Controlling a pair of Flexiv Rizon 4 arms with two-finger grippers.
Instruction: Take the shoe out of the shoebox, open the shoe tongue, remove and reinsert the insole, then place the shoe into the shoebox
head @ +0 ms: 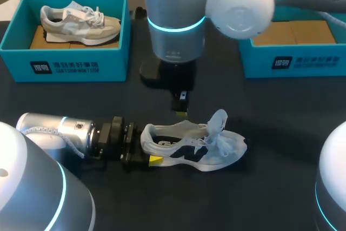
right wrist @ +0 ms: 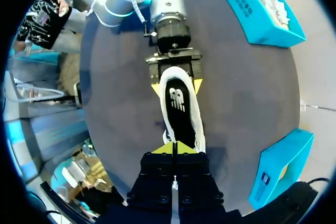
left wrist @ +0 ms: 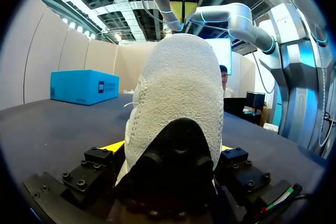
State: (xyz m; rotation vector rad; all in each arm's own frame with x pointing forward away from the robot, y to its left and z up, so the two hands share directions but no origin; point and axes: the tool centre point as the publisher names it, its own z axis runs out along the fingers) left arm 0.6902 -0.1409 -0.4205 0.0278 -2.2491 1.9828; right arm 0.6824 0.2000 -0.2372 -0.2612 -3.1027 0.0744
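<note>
Two blue boxes sat at the far side of the dark table, well apart from each other. The left shoebox had a grey and tan shoe lying in it. The right shoebox showed only brown card inside.

The white shoe was out of the boxes. It stood on its sole in the middle of the table. Its heel faced the left arm and its toe pointed to the right. Its white laces were loose and bunched up. The right wrist view looked down into the shoe, and the black insole lay flat inside it.

The left gripper was low by the table and was clamped on the heel of the white shoe, with one yellow tip on each side. In the left wrist view the heel filled the space between its fingers.

The right arm came in from the far right and reached to the middle. The right gripper hung pointing down over the shoe's opening. Its two yellow tips were pressed together, with nothing to be seen between them. I could not tell if it touched the shoe.
</note>
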